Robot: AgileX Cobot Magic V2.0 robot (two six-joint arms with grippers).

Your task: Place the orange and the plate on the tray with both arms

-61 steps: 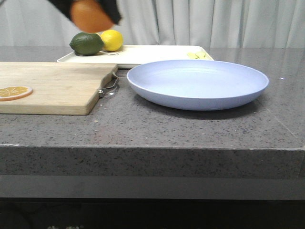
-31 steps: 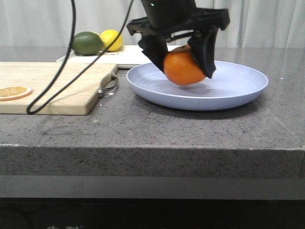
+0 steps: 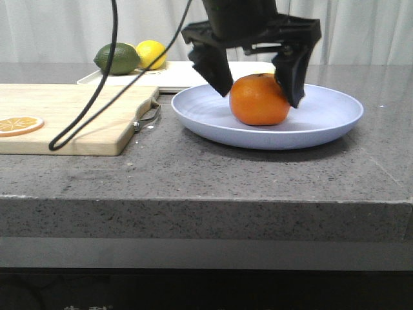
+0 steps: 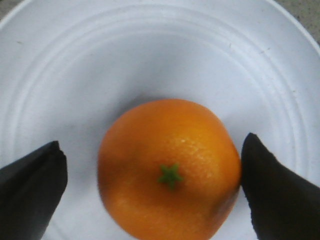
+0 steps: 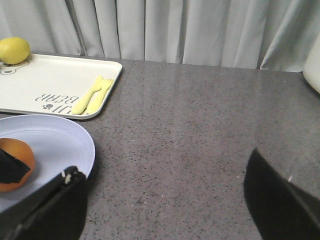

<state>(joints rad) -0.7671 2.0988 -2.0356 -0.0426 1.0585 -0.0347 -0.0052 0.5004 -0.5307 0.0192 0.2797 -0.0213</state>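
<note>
Orange: the whole round bright orange fruit (image 3: 259, 100) sits in the middle of the plate, green stem star up in the left wrist view (image 4: 170, 175).
Plate: the wide shallow pale lavender-blue round plate (image 3: 322, 123) lies on the grey speckled stone counter (image 3: 213, 171), just in front of the tray and beside the board.
Tray: the flat cream-white rectangular tray (image 3: 177, 74) lies at the back of the counter; it carries a dark green lime (image 3: 117, 58), a yellow lemon (image 3: 150, 53) and pale yellow cutlery (image 5: 92, 96).
Left gripper: the black two-fingered left gripper (image 3: 258, 90) hangs over the plate, jaws spread to either side of the orange; one finger (image 4: 280, 195) touches or nearly touches the skin, the other (image 4: 30, 190) stands clear of it.
Right gripper: the black right gripper (image 5: 165, 200) is over bare counter beside the plate, jaws wide apart and holding nothing.
Board: the light wooden cutting board (image 3: 77, 116) lies left of the plate, with a flat orange slice (image 3: 20, 124) on it and a black cable (image 3: 97, 97) looping across it.
</note>
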